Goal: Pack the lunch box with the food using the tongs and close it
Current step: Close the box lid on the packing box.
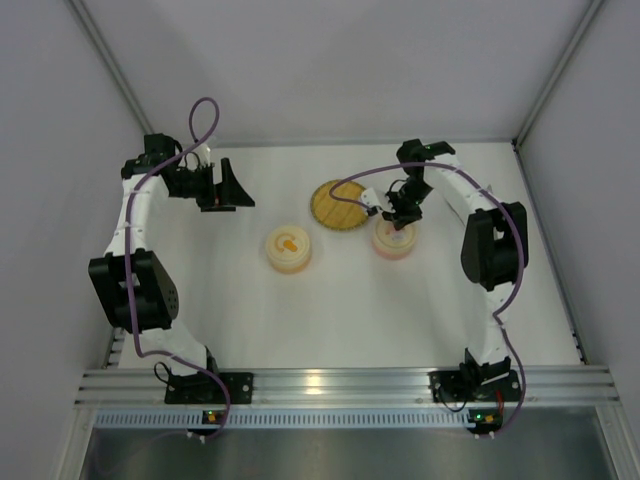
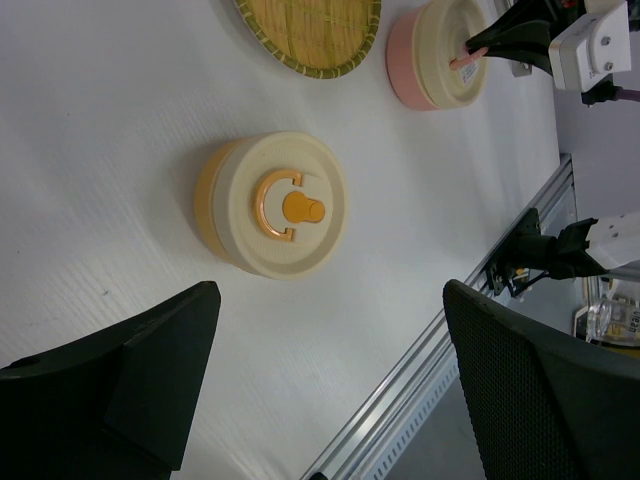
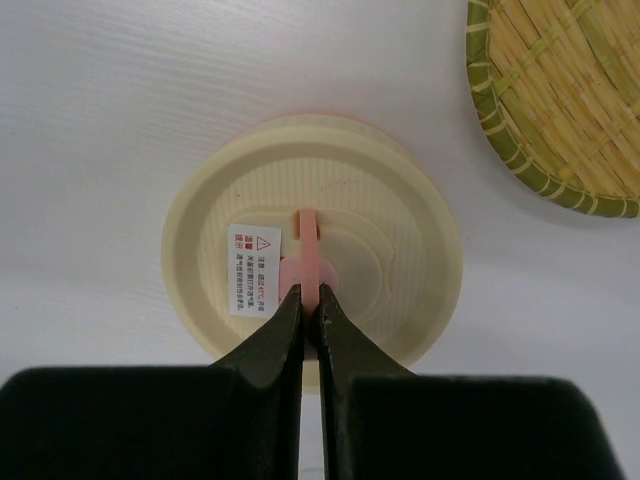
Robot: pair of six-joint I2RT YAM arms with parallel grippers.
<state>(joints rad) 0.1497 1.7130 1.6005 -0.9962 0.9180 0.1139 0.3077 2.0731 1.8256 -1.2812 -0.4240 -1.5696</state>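
The right gripper (image 3: 310, 300), a black two-finger claw, is pressed together on the small upright pink loop handle (image 3: 308, 235). The handle sits at the centre of a ribbed cream plastic lid (image 3: 390, 260) that covers a round pink container (image 2: 405, 60). This looks like the closing step: the container, probably one tier of the lunch box, is closed.

The next move likely calls for a straight upward lift, keeping the thin handle from slipping, then a bare spot to set the lid down.

Tongs lie at the right side of the table, and no food appears in any view.

The left gripper (image 2: 330, 300) hangs spread wide and holds nothing, well apart at the left side of the white table (image 1: 350, 310). A round woven bamboo plate (image 2: 310, 40) lies just beside the pink container, limiting room on that side. A round orange container with a matching cream lid (image 2: 280, 205) stands closed nearby.
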